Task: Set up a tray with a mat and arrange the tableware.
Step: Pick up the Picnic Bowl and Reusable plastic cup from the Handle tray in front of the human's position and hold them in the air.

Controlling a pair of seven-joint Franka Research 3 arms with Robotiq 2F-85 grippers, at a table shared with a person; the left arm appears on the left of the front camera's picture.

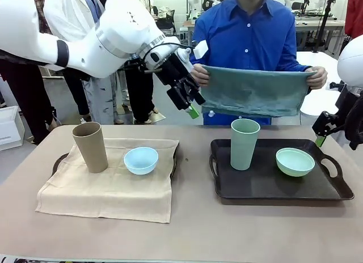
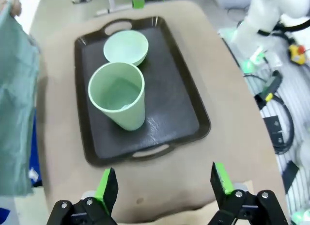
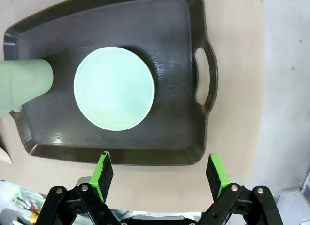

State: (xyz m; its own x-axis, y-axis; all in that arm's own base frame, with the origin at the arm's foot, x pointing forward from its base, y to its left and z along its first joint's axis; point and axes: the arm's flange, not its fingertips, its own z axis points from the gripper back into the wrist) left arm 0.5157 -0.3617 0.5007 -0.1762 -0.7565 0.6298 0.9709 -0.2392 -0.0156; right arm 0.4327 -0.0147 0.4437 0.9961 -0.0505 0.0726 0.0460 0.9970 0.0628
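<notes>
- Well, the left gripper (image 2: 163,184) hung spread and empty above the desk (image 1: 193,229).
- Right gripper (image 3: 160,171) gaped too, raised near the dark tray (image 1: 266,190) carrying the pale green cup (image 1: 244,143) and pale green bowl (image 1: 295,161).
- Tan cup (image 1: 91,147) and light blue bowl (image 1: 140,160) stood on the beige mat (image 1: 108,192).

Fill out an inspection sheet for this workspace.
Surface: tan table, holding two trays.
Job's things: tan cup and light blue bowl on beige mat over left tray; pale green cup and pale green bowl on bare dark tray; person holds teal mat at far side.
Clutter: nothing seen.
Grippers: left gripper open, raised beside teal mat; right gripper open, raised by dark tray.
Cables: black cable looped at left wrist.
Surroundings: bystanders behind, far left.
</notes>
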